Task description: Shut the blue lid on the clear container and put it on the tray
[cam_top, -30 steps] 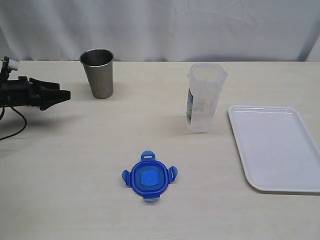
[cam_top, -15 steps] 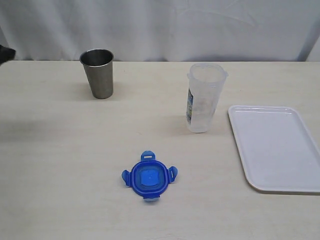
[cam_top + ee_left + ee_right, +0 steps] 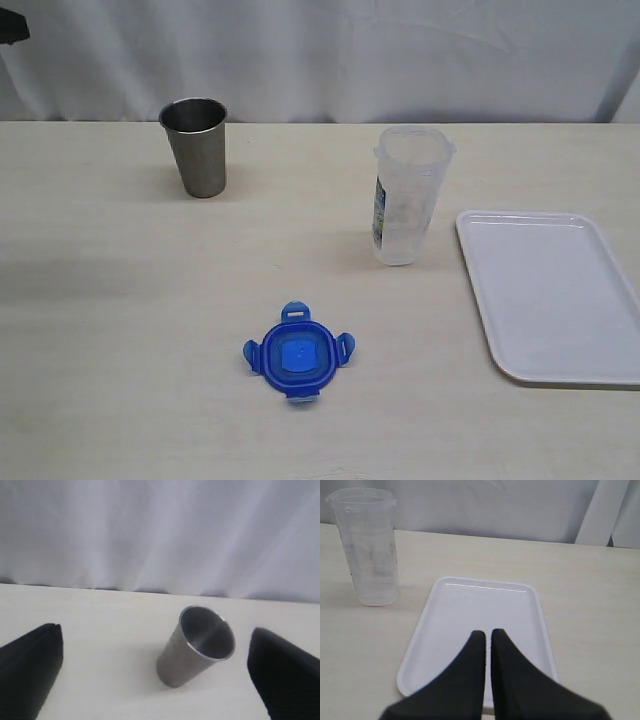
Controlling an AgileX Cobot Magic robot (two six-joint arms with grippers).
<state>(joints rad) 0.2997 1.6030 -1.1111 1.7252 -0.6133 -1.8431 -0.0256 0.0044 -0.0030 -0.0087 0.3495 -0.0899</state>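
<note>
The blue lid (image 3: 298, 356) lies flat on the table near the front, flaps spread. The clear container (image 3: 408, 195) stands upright and uncovered right of centre; the right wrist view shows the container (image 3: 370, 545) too. Right of it lies the white tray (image 3: 550, 295), empty. My left gripper (image 3: 155, 632) is open wide with nothing between its fingers, raised and facing the steel cup; only a dark bit of that arm (image 3: 10, 25) shows at the exterior view's top left corner. My right gripper (image 3: 487, 632) is shut and empty, held up short of the tray's (image 3: 450, 615) near end.
A tapered steel cup (image 3: 196, 147) stands upright at the back left, also seen in the left wrist view as the cup (image 3: 197, 647). A white curtain hangs behind the table. Neither gripper's fingers show in the exterior view.
My left arm has drawn back from the table's left edge and risen to the exterior view's top left corner. Lid, container, tray and cup have not moved.
</note>
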